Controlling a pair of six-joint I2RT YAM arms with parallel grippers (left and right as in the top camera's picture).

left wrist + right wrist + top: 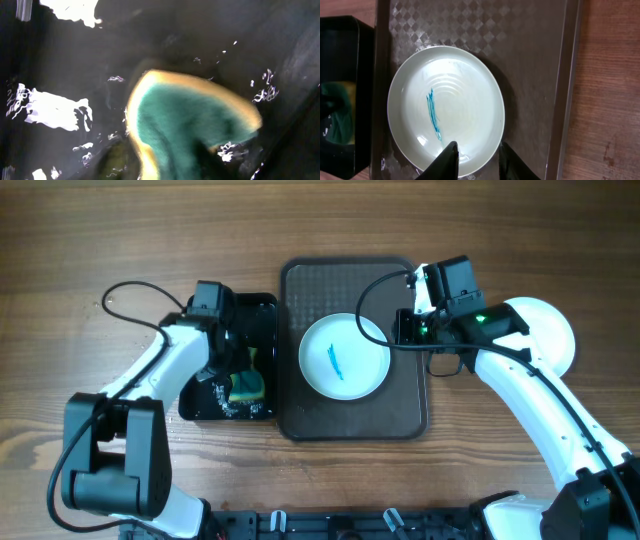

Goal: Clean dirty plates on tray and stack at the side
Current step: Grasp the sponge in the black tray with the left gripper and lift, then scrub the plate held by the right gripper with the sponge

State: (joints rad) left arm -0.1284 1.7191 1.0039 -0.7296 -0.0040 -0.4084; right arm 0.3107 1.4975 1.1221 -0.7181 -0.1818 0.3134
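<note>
One white plate (pixel 344 356) with a blue streak at its centre lies on the dark brown textured tray (pixel 400 405). In the right wrist view the plate (pixel 465 100) fills the middle of the tray (pixel 535 60). My right gripper (pixel 477 157) hangs part open above the plate's near rim, not yet holding it. Over the small black tray, my left gripper (pixel 235 375) is open around a green and yellow sponge (pixel 185 120), which looks bent. That view is blurred.
The glossy black tray (pixel 262 310) with wet glints sits against the brown tray's left side and holds the sponge (pixel 246 387). Wooden table (pixel 80 240) surrounds both trays. A black cable (pixel 130 292) loops from the left arm.
</note>
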